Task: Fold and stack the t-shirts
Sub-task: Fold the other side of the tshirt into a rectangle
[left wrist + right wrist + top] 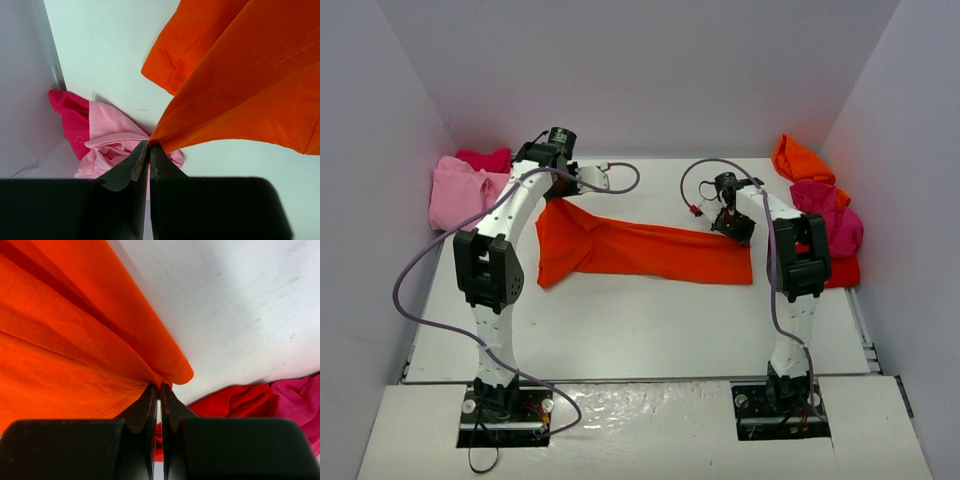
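Both arms are on one garment. The left end effector (pixel 148 145) has its fingers pressed together, pinching a seamed corner of the bright orange-red cloth t-shirt (pixel 640 250). The right end effector (pixel 159 386) is clamped just as tightly on the hemmed corner at the other end. The shirt runs between the two end effectors as a long creased band across the white surface (pixel 620 330). Just beyond the left fingertips a crumpled light pink cloth tee (pixel 110 135) lies in a heap, with a magenta cloth tee (pixel 70 115) touching it by the wall. To the outer side of the right end effector sit a bunched red cloth tee (pixel 235 400) and a second magenta tee (pixel 300 395), touching each other. Further beyond them, in the far corner, there is an orange cloth tee (pixel 800 160).
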Robot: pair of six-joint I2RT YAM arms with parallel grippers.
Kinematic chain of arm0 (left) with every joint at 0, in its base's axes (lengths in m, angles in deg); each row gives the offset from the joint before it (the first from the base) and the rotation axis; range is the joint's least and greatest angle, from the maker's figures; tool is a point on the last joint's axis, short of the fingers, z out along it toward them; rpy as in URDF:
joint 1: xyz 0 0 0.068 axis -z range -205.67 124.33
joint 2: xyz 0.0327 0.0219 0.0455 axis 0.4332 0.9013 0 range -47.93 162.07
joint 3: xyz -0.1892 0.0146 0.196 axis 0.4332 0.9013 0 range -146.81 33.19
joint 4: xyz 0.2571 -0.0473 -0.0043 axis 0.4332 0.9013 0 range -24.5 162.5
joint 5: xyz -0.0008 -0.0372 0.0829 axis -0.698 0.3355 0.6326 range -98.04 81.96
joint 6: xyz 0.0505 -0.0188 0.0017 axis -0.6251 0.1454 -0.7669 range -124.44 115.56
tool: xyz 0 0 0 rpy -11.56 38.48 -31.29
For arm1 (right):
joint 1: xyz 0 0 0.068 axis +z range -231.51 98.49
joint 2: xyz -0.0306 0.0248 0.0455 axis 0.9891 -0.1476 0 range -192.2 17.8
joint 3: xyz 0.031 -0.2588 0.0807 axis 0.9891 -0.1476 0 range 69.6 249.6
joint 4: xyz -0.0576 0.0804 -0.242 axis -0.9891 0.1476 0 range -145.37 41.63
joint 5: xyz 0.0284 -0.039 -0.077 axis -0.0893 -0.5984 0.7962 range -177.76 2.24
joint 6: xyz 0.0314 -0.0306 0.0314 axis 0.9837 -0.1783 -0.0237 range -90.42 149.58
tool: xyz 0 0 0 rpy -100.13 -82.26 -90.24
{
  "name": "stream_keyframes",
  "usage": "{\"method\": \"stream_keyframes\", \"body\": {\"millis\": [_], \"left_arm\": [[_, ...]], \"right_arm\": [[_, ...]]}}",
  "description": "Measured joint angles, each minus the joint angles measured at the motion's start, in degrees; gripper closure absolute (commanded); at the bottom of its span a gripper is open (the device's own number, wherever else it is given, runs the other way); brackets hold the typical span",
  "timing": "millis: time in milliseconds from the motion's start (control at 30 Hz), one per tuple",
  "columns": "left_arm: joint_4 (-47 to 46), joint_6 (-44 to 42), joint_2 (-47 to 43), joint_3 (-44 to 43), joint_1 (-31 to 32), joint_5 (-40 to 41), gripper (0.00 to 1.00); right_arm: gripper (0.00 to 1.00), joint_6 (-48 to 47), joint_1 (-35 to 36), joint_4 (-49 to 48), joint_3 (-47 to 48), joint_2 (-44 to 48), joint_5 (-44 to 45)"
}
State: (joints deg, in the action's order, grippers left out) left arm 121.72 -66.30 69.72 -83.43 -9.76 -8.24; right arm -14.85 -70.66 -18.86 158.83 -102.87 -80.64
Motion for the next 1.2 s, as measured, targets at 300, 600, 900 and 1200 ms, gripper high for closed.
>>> {"method": "stream_keyframes", "body": {"millis": [300,600,900,1200], "left_arm": [[0.7,-1.3,5.6,-7.7,-1.2,-0.1,1.0],[0.3,-1.6,11.8,-8.6,-2.3,-1.2,0.51],[-4.6,0.6,12.7,-8.6,-3.3,-1.5,0.34],[-3.0,2.4,0.9,4.0,-3.7,-4.6,0.34]], "right_arm": [[0.99,2.2,0.0,0.0,3.7,-0.2,0.5],[0.58,4.4,0.0,-0.4,6.9,-4.7,1.8],[0.44,7.2,0.0,-4.8,7.5,-5.3,7.9],[0.51,9.0,1.0,-7.0,3.5,3.9,9.8]]}}
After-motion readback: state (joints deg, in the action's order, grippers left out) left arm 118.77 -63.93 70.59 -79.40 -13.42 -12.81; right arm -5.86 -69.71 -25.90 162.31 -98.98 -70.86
